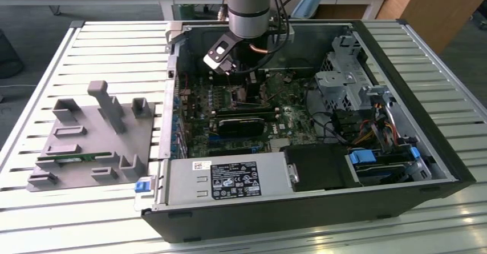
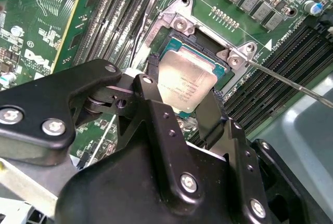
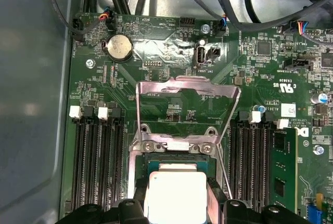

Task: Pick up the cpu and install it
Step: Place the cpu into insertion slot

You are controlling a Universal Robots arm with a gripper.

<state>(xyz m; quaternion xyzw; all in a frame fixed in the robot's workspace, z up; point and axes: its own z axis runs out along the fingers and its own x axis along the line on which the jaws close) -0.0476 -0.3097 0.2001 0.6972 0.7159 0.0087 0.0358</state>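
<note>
**A:** Where is the small, flat, square cpu [image 2: 184, 83] with the dull silver metal top to be found?

**B:** In both wrist views it is seen directly over the open, metal-framed socket [image 2: 200, 42] of the green motherboard [image 3: 156, 73]. The board is housed in the black, open-sided computer case [image 1: 304, 220] laid on the white slatted bench [image 1: 114, 43]. Whether the chip is seated or held just above the socket cannot be told.

**A:** How is the black two-fingered end effector [image 2: 186, 88] set?

**B:** It is clenched on the cpu, with a finger [image 2: 210, 112] pressed against each of two opposite edges. Part of the chip is hidden by those fingers in the second wrist view and cut off by the frame edge in the first wrist view.

**A:** What is made out around the socket?

**B:** A hinged silver load plate [image 3: 187, 104] is stood open at one edge, and a thin metal lever rod [image 2: 291, 81] is raised beside it. Black memory slots [image 3: 99, 156] are ranged on both sides.

**A:** And outside the case?

**B:** The grey cylindrical arm [image 1: 247, 8] is seen reaching down into the far part of the case. A grey plastic fixture [image 1: 91, 140] is placed on the bench at the exterior view's left, and a thin green memory stick [image 1: 72, 157] is lodged in it.
</note>
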